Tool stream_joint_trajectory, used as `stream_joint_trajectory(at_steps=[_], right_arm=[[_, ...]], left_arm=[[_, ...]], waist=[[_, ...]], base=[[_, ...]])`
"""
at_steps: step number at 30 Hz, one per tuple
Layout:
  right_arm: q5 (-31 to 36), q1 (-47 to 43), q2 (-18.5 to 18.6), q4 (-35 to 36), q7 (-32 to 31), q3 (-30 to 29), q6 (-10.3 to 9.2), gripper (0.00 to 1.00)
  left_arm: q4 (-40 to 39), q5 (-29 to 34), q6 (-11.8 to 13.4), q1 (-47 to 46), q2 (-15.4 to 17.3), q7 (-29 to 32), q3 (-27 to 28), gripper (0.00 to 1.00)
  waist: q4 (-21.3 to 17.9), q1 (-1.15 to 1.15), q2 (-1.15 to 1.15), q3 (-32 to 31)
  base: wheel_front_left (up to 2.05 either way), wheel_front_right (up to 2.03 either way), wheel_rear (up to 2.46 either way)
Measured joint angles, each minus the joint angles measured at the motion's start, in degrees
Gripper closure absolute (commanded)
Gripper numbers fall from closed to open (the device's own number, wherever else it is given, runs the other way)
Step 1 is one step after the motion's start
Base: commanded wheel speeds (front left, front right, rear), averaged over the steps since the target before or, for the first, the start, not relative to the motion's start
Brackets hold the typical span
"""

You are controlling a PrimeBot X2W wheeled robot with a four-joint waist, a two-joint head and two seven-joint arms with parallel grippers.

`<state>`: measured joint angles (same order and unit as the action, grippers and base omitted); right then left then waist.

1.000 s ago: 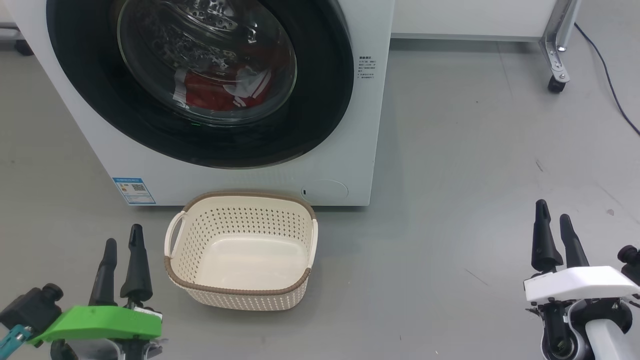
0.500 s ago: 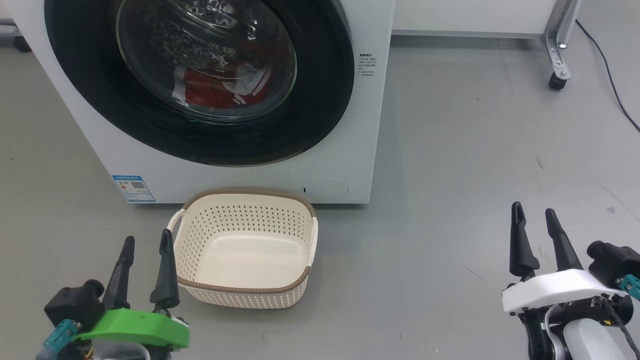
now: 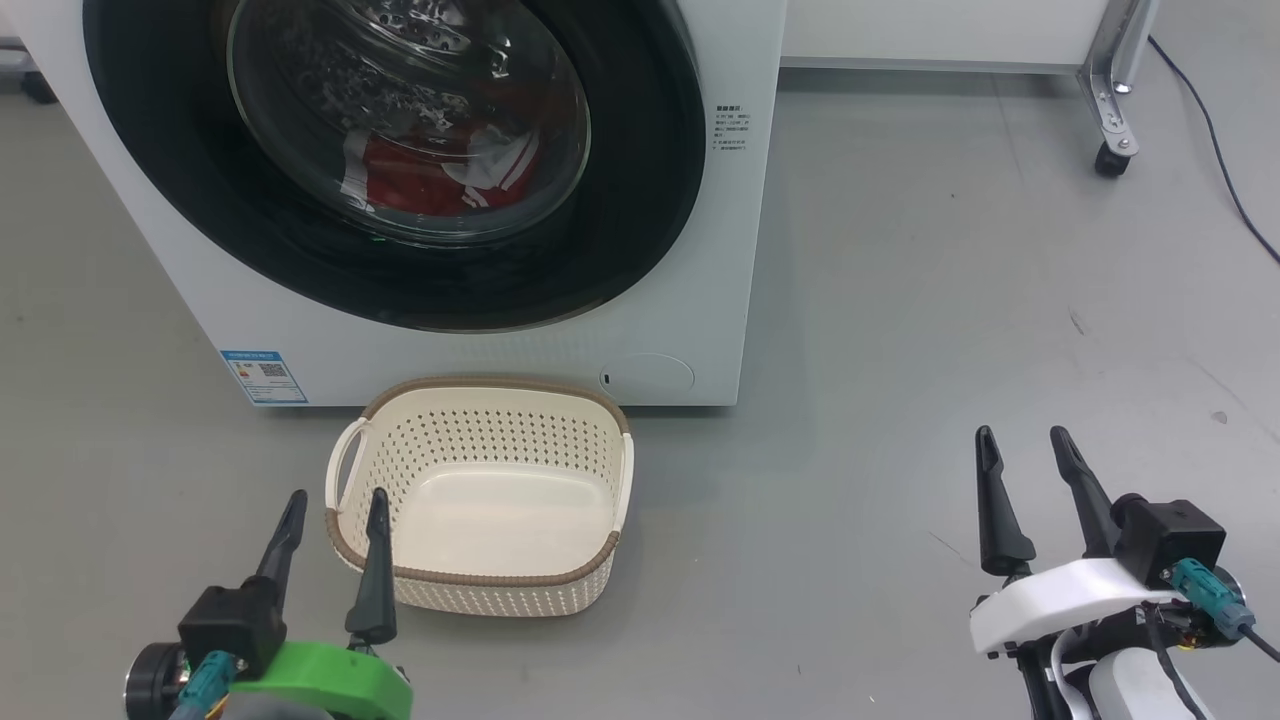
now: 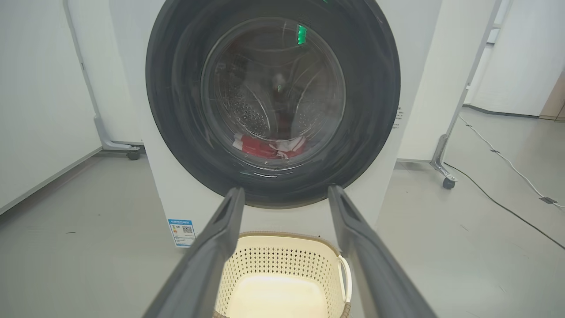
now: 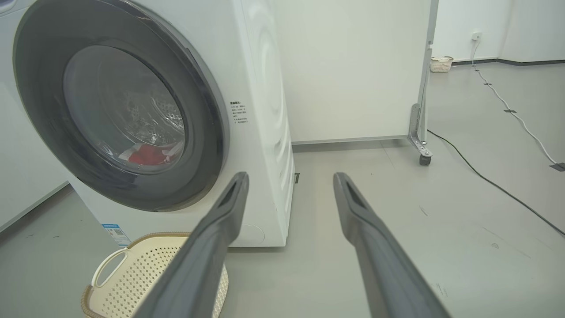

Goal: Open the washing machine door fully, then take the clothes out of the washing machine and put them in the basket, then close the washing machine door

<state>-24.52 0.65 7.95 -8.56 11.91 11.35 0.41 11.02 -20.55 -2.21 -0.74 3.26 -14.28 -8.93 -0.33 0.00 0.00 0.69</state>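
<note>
One washer [image 3: 480,350], white, stands on the grey floor; its one door [image 3: 640,200] is shut, black rim flat against the front; the top of both is cut off in the head view. The clothes [image 3: 420,185] lie low in the drum behind the glass, a red heap with white stripes; reflections blur them, so how many garments there are cannot be told. One basket [image 3: 480,385] sits on the floor just before the washer, under the door, empty; a second small basket [image 5: 441,64] stands far off by the wall in the right wrist view, too small to make out. Two grippers show, each with two dark fingers; the left gripper [image 3: 337,494] is spread wide and holds nothing, low at the basket's near left corner; one finger crosses the rim in the head view, and whether it touches cannot be told. The right gripper [image 3: 1021,432] is likewise spread and bare, over open floor well right of the basket. One blue sticker [image 3: 263,376] sits low on the washer's front; its print is unreadable. In the left wrist view the basket's near end is cut off; in the right wrist view a finger hides part of it.
</note>
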Motion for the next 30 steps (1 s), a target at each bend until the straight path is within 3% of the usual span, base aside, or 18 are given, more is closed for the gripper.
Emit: stream_joint_trajectory(at_steps=[30], right_arm=[[-0.1, 0.1, -0.6, -3.7, -1.3, 0.3, -0.59, 0.00]], left_arm=[[6.1, 0.9, 1.4, 0.2, -0.4, 0.0, -0.6, 0.00]], waist=[[-0.2, 0.00, 0.00, -0.2]], base=[[0.00, 0.00, 0.00]])
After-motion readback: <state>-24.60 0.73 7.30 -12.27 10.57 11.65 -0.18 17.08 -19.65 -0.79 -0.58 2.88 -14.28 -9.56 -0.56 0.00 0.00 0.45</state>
